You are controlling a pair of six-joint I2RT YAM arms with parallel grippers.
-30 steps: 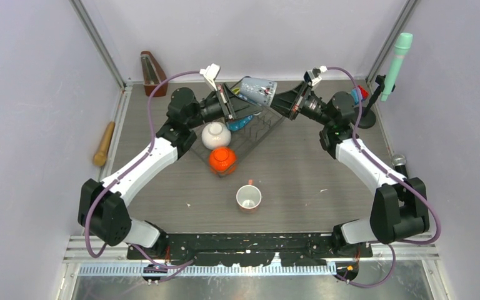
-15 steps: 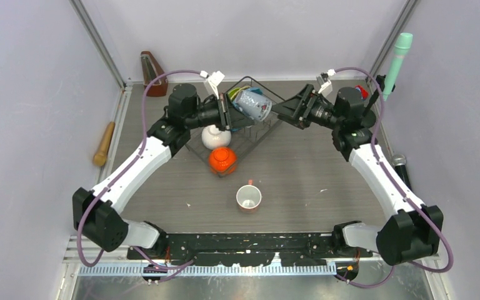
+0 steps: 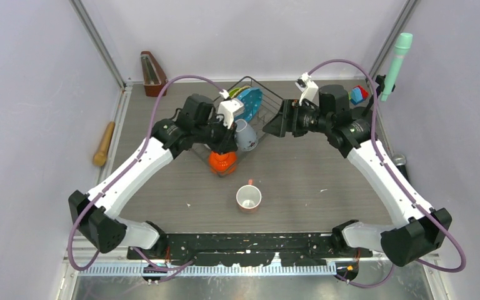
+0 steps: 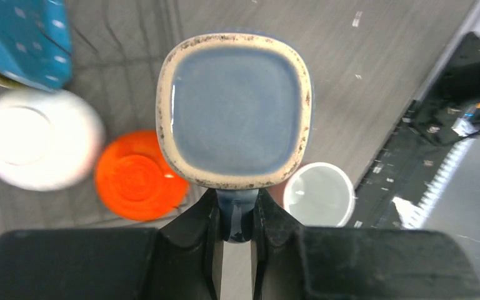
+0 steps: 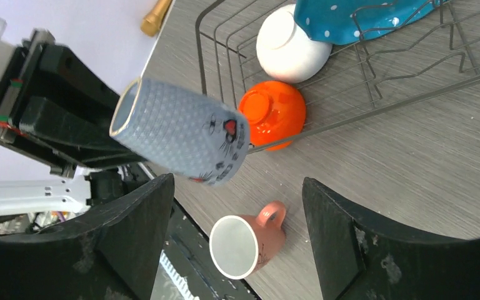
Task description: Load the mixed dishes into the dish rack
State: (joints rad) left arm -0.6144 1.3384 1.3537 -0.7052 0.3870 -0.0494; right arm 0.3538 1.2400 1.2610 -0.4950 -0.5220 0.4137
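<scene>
My left gripper (image 3: 232, 132) is shut on the handle of the grey mug (image 3: 245, 135), with the mug's square base (image 4: 234, 119) facing the left wrist camera. The mug hangs in the air over the near edge of the dish rack (image 3: 270, 102), above the orange bowl (image 3: 222, 161). My right gripper (image 3: 274, 124) stands open just right of the mug, touching nothing. Inside the rack a white-dotted blue plate (image 3: 250, 102) stands on edge and a white bowl (image 5: 290, 47) lies upside down. The pink mug (image 3: 248, 197) stands upright on the table.
A wooden metronome (image 3: 152, 73) stands at the back left. A wooden pestle (image 3: 104, 144) lies off the table's left edge. A green microphone (image 3: 397, 59) and colourful toy blocks (image 3: 357, 95) are at the back right. Purple walls close in three sides.
My right gripper has opened, let go of the grey mug and moved lower. My left gripper has carried the mug from above the rack's far side toward its near edge.
</scene>
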